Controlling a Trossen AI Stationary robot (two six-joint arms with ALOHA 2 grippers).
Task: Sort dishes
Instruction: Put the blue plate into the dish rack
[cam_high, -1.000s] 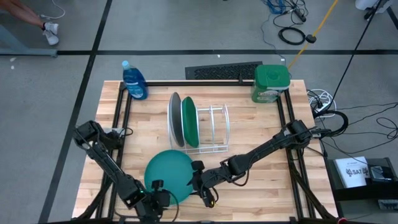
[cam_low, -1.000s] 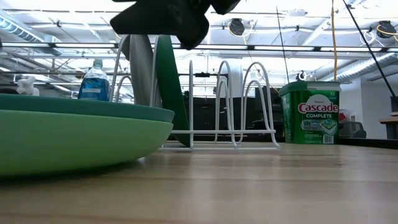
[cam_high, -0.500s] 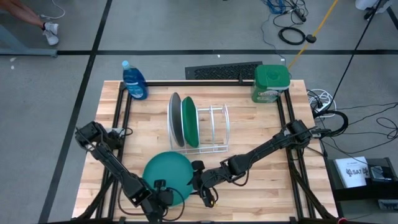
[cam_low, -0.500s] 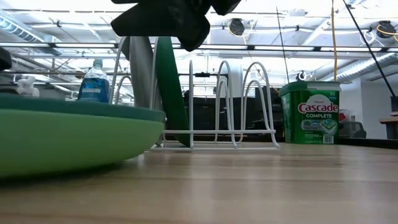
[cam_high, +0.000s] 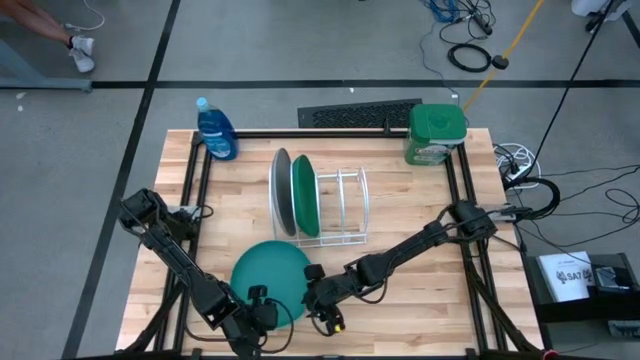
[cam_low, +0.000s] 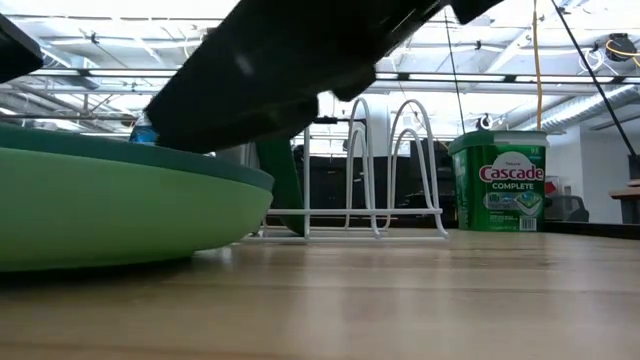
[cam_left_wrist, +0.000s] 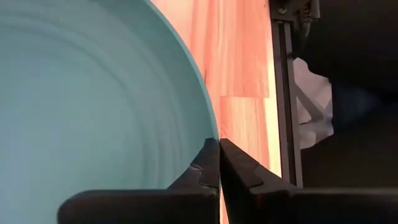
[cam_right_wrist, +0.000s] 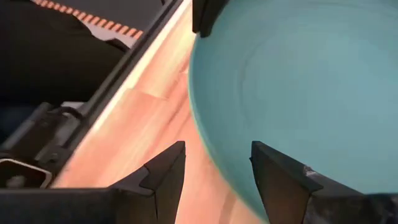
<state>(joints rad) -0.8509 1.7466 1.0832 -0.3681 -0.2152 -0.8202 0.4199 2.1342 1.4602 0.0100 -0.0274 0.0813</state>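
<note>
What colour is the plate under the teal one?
Light green, clearest in the low view.

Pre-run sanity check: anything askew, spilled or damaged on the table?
Nothing stands out. Grey plate and dark green plate stand upright in the rack; teal plate lies flat on the light green plate.

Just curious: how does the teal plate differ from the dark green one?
The teal plate lies flat near the table's front edge, stacked on a light green plate; the dark green plate stands on edge in the rack. Both grippers, left and right, are at the teal plate; nothing touches the dark green plate. Both are round and similar in size.
</note>
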